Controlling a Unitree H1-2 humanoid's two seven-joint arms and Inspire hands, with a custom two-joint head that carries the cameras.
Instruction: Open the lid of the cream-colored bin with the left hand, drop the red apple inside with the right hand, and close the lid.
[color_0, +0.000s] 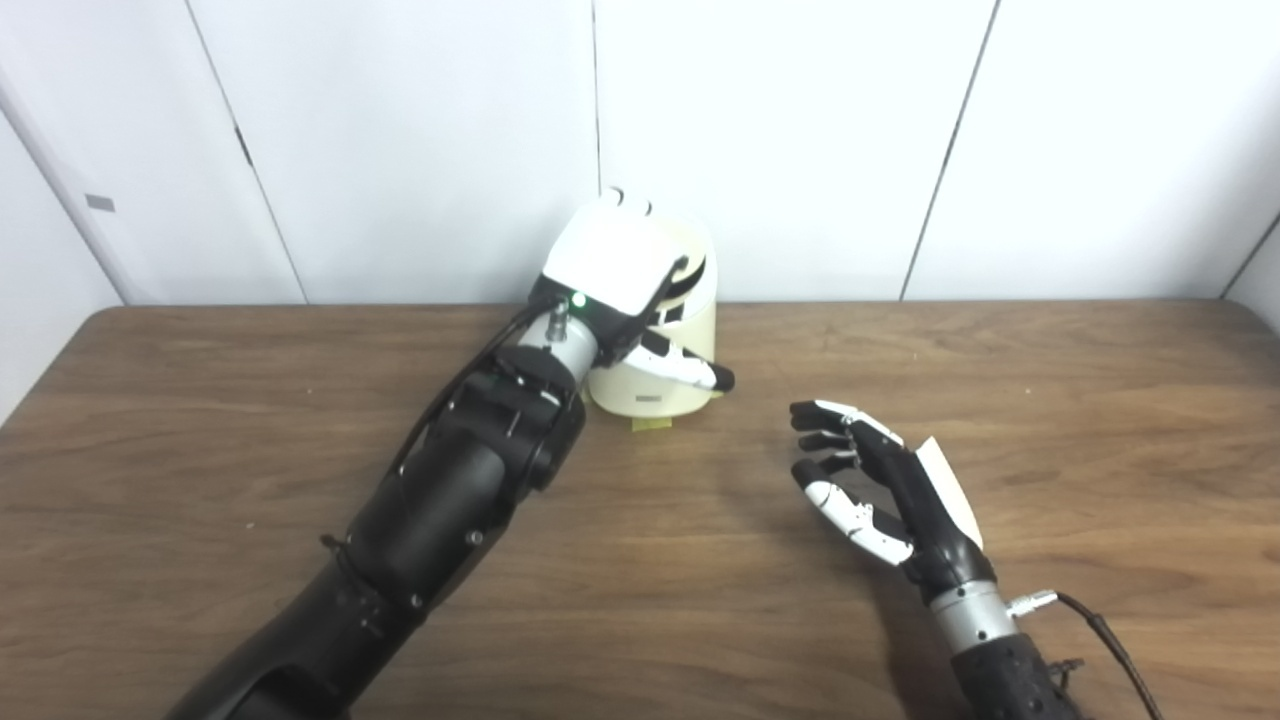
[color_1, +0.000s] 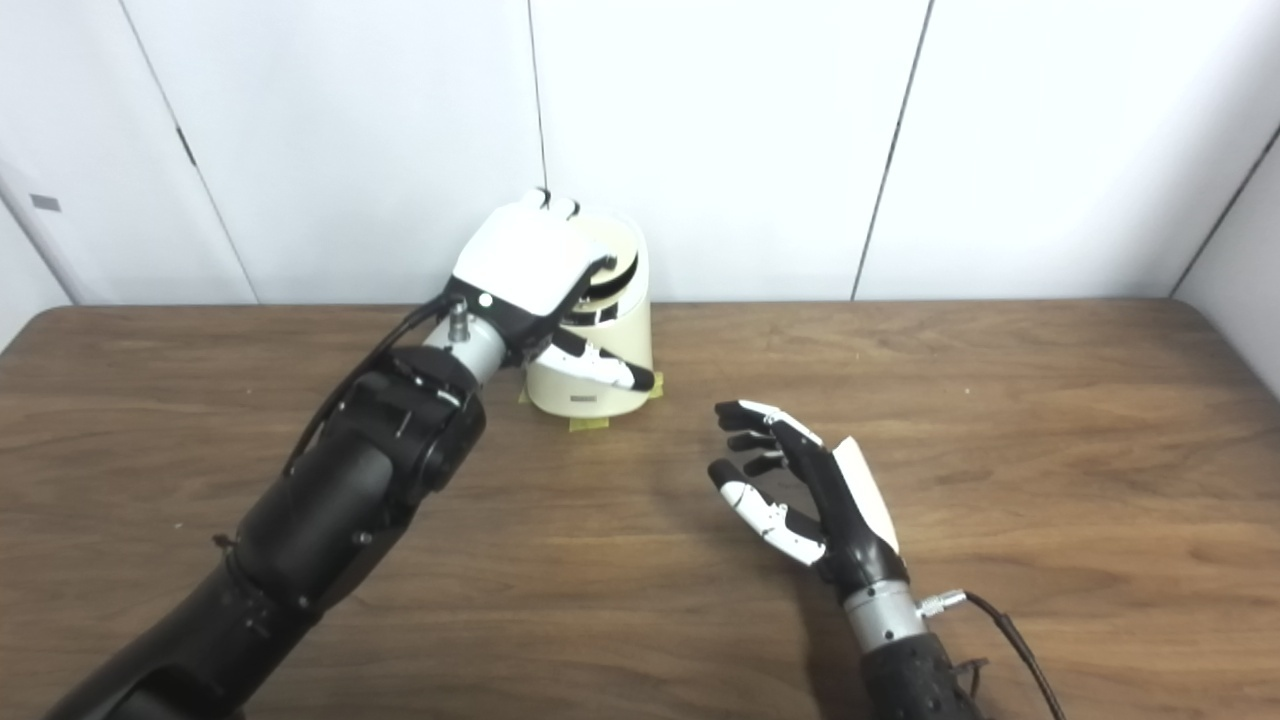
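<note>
Left eye view: my left hand (color_0: 610, 265) covers the top of the cream-colored bin (color_0: 660, 385); lid state and finger grip, I cannot tell. Right eye view: right hand (color_1: 800, 490) hovers over the table (color_1: 1050, 420), fingers spread, empty. No red apple visible; I judge it already inside, closing left.

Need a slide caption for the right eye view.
Left hand on cream-colored bin lid; right hand open, empty.

No legible text – small label on bin (color_0: 652, 398) front too blurred.
</note>
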